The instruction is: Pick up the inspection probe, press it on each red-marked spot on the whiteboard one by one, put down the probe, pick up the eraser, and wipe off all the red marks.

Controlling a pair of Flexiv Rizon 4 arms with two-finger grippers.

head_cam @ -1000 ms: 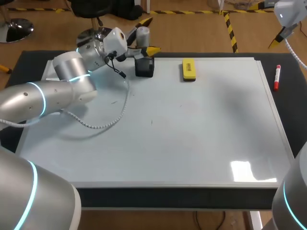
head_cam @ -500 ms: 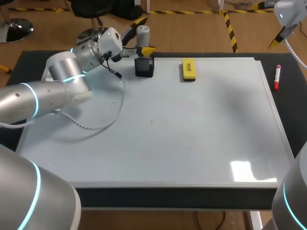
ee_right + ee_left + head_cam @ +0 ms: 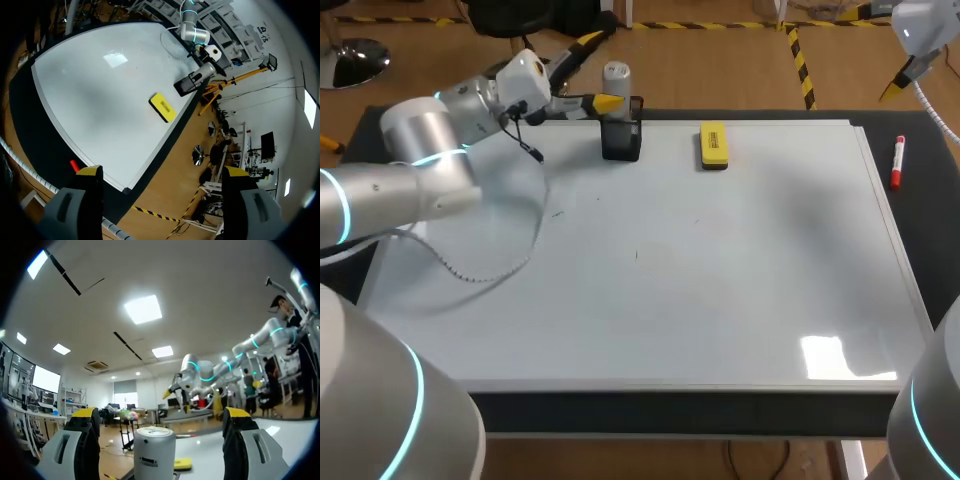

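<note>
The inspection probe (image 3: 616,73), a silver cylinder, stands upright in a black holder (image 3: 621,138) at the whiteboard's (image 3: 720,290) far edge. My left gripper (image 3: 600,72) lies level just left of it and is open. In the left wrist view the probe (image 3: 155,452) is ahead, between the spread fingers (image 3: 84,426), with neither touching it. The yellow eraser (image 3: 713,145) lies right of the holder. My right gripper (image 3: 159,172) hangs open and empty high above the far right corner. No red marks show on the board.
A red marker (image 3: 897,162) lies on the dark mat right of the board. A coiled white cable (image 3: 495,262) hangs from my left arm over the board's left part. Faint dark specks (image 3: 636,255) dot the board's middle.
My left arm has drawn back to the left, and its open gripper has slid away from the probe. The probe stays in its holder. The right arm has not moved.
</note>
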